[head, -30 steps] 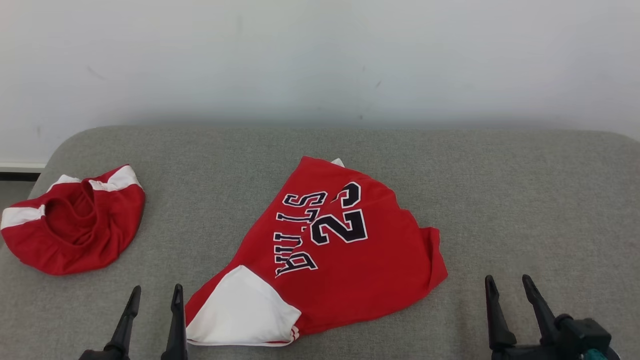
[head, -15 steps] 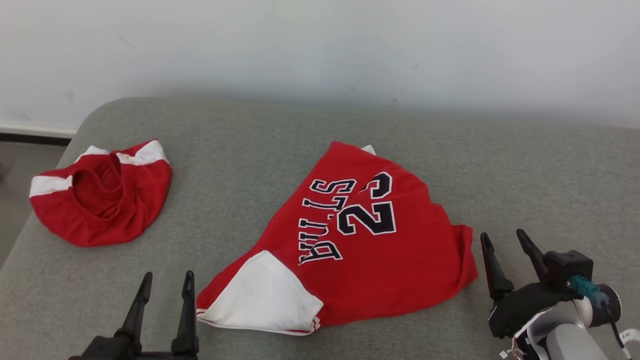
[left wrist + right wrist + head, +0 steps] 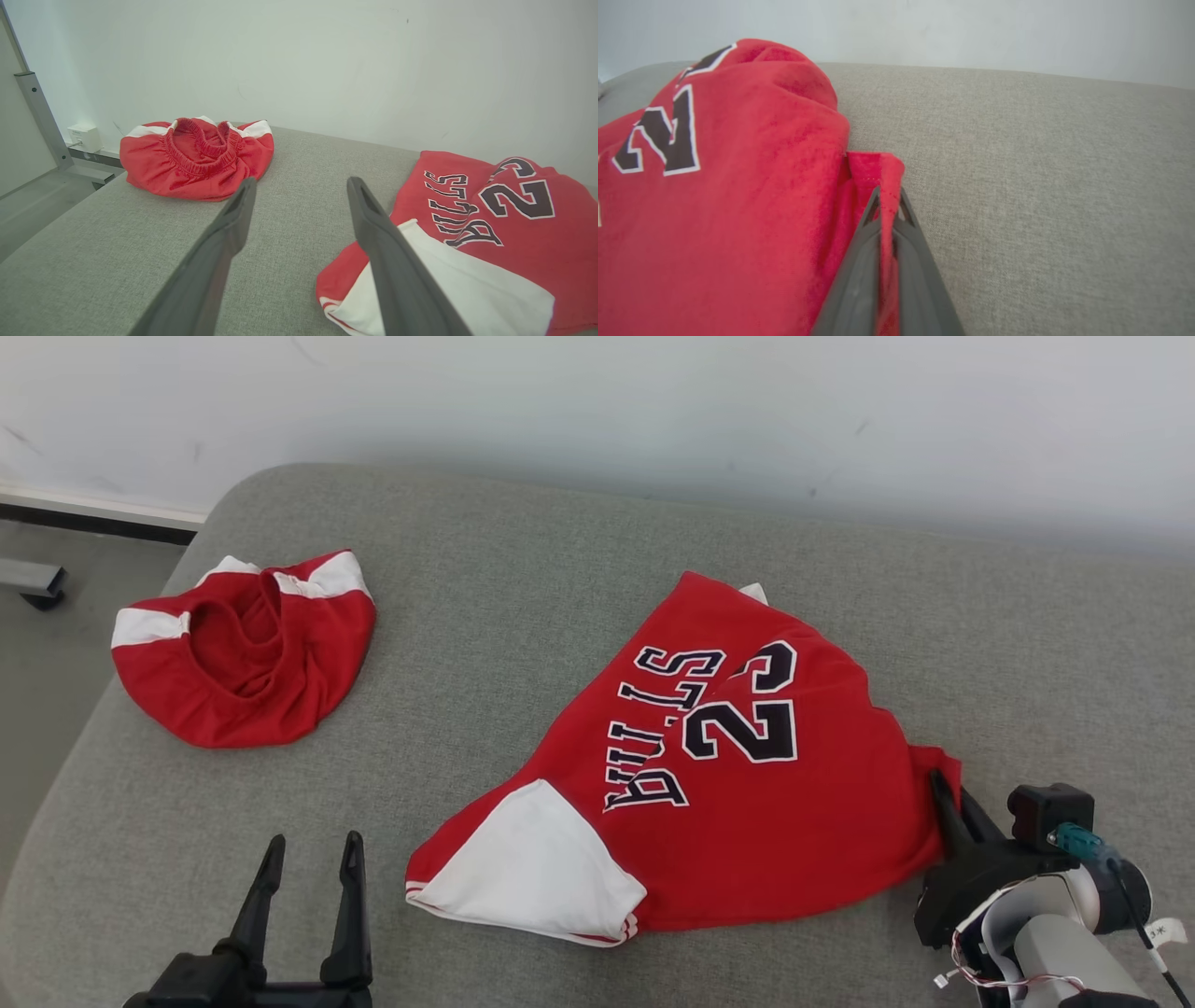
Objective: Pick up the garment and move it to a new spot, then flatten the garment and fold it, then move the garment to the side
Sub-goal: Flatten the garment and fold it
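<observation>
Right gripper (image 3: 887, 196) clamps edge of red jersey (image 3: 766, 821), lower right.
Left gripper (image 3: 313, 847) gapes empty, lower left; red shorts (image 3: 243, 663) upper left.

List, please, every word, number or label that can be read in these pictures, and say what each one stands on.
"BULLS": black letters edged in white on the red jersey, upside down in the head view.
"23": large black number on the same jersey, beside the word and creased by a fold.
Small white tag at the lower right of the head view: marks too small to read.
Red shorts: no text visible.
</observation>
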Available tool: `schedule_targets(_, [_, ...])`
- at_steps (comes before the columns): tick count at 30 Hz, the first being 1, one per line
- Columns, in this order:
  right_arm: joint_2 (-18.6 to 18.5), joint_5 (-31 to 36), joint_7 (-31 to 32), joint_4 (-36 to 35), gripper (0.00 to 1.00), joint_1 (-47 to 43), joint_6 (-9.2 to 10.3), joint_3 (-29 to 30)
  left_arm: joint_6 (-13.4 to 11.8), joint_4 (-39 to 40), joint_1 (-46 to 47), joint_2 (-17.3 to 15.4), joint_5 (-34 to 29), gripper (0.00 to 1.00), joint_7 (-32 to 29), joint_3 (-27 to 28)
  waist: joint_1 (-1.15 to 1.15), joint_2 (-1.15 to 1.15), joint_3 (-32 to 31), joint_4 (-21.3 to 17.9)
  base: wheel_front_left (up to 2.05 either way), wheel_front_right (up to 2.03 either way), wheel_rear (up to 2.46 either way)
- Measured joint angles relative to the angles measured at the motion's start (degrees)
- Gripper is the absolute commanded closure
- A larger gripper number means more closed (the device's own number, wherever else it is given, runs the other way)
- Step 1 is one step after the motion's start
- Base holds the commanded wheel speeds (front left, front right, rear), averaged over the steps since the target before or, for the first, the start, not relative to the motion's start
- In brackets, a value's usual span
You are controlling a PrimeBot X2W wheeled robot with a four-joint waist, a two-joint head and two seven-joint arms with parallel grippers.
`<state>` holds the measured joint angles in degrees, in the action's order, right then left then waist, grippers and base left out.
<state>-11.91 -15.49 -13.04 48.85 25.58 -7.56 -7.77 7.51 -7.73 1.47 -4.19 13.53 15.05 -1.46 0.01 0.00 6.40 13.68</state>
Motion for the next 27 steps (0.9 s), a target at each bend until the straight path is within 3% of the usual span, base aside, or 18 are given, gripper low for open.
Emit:
schedule_targets(6, [0.0, -1.3, -1.8, -3.1, 1.00, -0.9, 0.00, 0.1, 0.0, -0.4, -0.7, 0.4, 0.2, 0.00, 0.0, 0.5, 0.00, 0.00, -0.6, -1.8, 0.00, 0.00, 0.00])
schedule_targets(13, [1.6, -4.5, -2.1, -19.5, 1.00, -12.4, 0.00, 4.7, 0.0, -0.7, -1.6, 0.8, 0.5, 0.00, 0.0, 0.5, 0.00, 0.00, -2.0, -5.6, 0.00, 0.00, 0.00])
schedule_targets(21, [4.7, -8.7, 0.7, -29.7, 1.00, -24.5, 0.00, 10.2, 0.0, -1.1, -1.8, 1.0, 0.8, 0.00, 0.0, 0.4, -0.01, 0.00, -2.7, -8.7, 0.00, 0.00, 0.00])
schedule_targets(22, [4.8, -8.5, 1.2, -30.3, 0.74, -25.1, 0.00, 10.4, 0.0, -1.2, -1.8, 1.0, 0.8, 0.00, 0.0, 0.3, -0.01, 0.00, -2.7, -8.9, 0.00, 0.00, 0.00])
schedule_targets(23, [4.8, -8.3, 1.4, -31.1, 0.00, -25.6, 0.00, 10.7, 0.0, -1.2, -1.8, 1.1, 0.8, 0.00, 0.0, 0.1, -0.01, 0.00, -2.8, -9.2, 0.00, 0.00, 0.00])
schedule_targets(27, [4.7, -4.8, 1.4, -33.5, 0.00, -25.7, 0.00, 11.4, 0.0, -1.3, -1.7, 1.1, 0.8, 0.00, 0.0, 0.0, 0.00, 0.00, -3.0, -9.3, 0.00, 0.00, 0.00])
